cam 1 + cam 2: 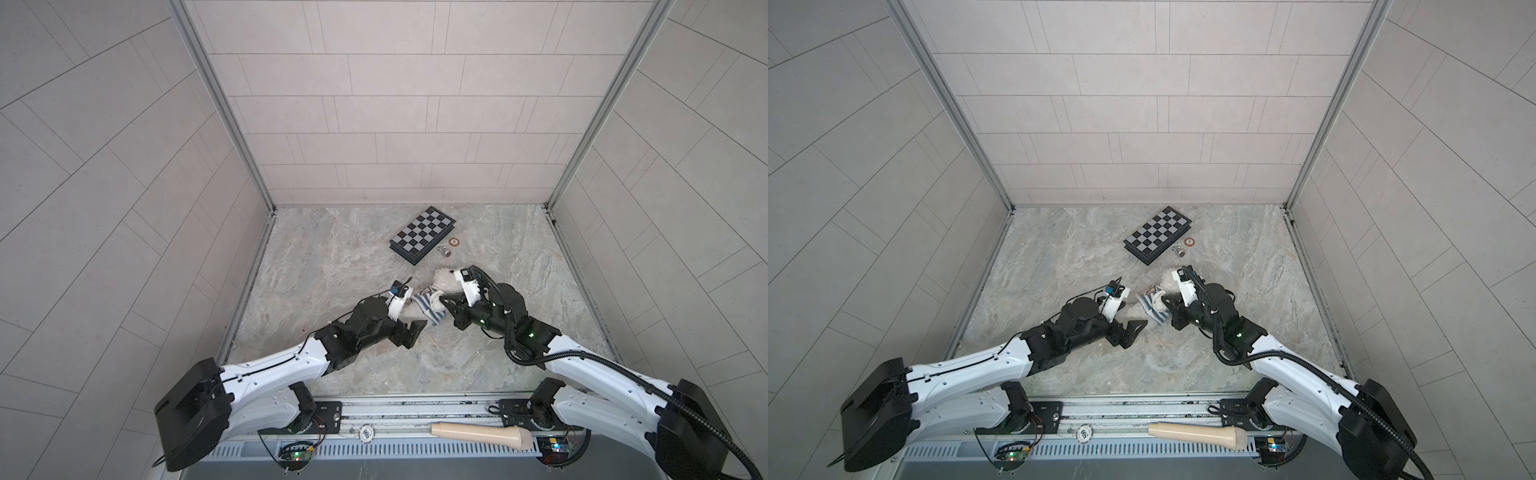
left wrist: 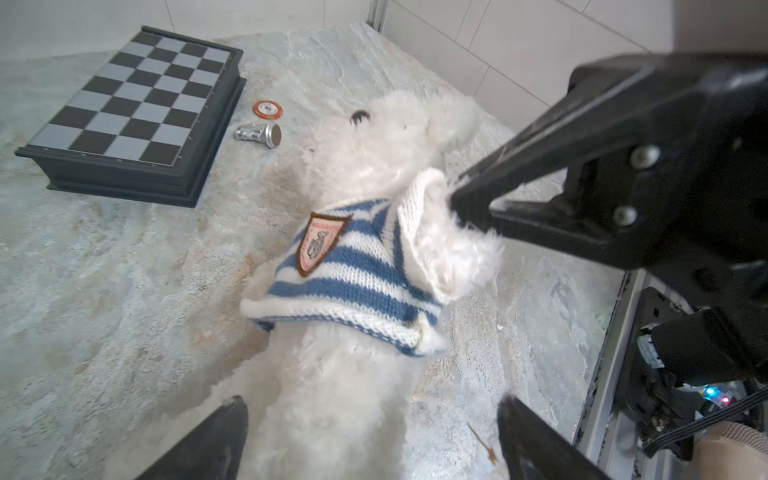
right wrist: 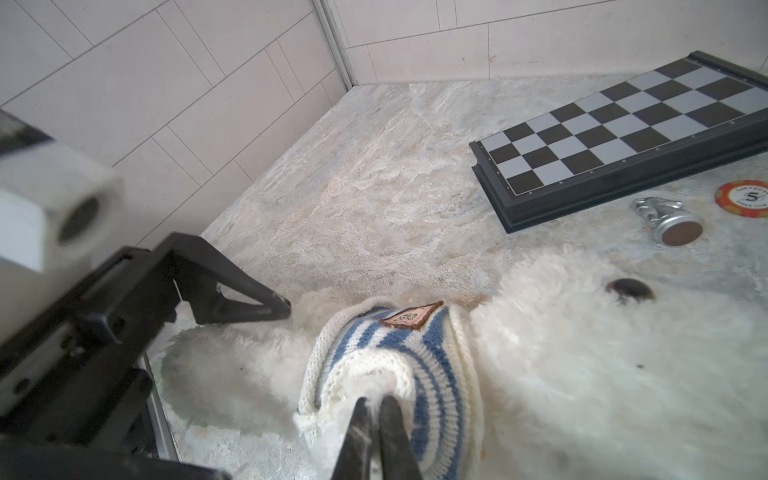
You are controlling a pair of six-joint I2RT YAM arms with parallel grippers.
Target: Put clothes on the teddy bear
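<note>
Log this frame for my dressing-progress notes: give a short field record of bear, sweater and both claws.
teddy bear: lying on its side
striped sweater: on its torso, one arm through a sleeve
left claw: open over the legs, empty
right claw: shut, apparently on that arm's fur at the sleeve

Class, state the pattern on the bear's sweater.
Blue and white stripes; sweater clearest in the left wrist view.

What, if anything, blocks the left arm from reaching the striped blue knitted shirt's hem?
Probably nothing, likely yes: the left gripper, fingers open, hangs by the legs of the fluffy white teddy bear, near the hem; the right gripper pinches its arm.
</note>
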